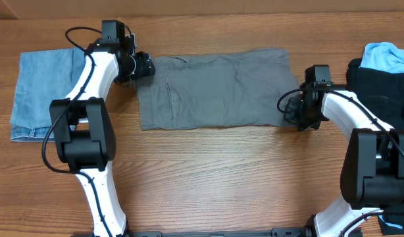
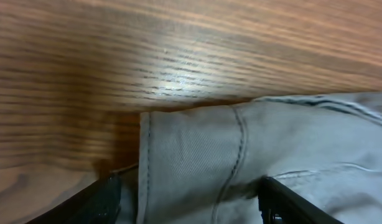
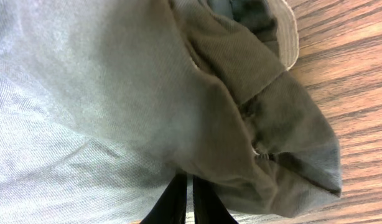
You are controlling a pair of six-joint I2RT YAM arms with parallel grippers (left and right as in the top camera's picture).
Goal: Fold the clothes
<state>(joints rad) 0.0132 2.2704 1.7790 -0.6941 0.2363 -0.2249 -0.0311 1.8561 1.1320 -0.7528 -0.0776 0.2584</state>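
Observation:
The grey shorts (image 1: 215, 89) lie flat across the far middle of the table, folded into a long rectangle. My left gripper (image 1: 146, 66) is at their far left corner. In the left wrist view its fingers (image 2: 191, 186) are wide apart, straddling the seamed edge of the shorts (image 2: 197, 149), so it is open. My right gripper (image 1: 293, 108) is at the shorts' near right corner. In the right wrist view its fingers (image 3: 190, 190) are pressed together on a bunched fold of the grey cloth (image 3: 116, 93).
A folded blue denim garment (image 1: 41, 92) lies at the far left, beside the left arm. A black garment (image 1: 379, 85) with a light blue one (image 1: 388, 56) on it sits at the far right. Bare wood lies in front of the shorts.

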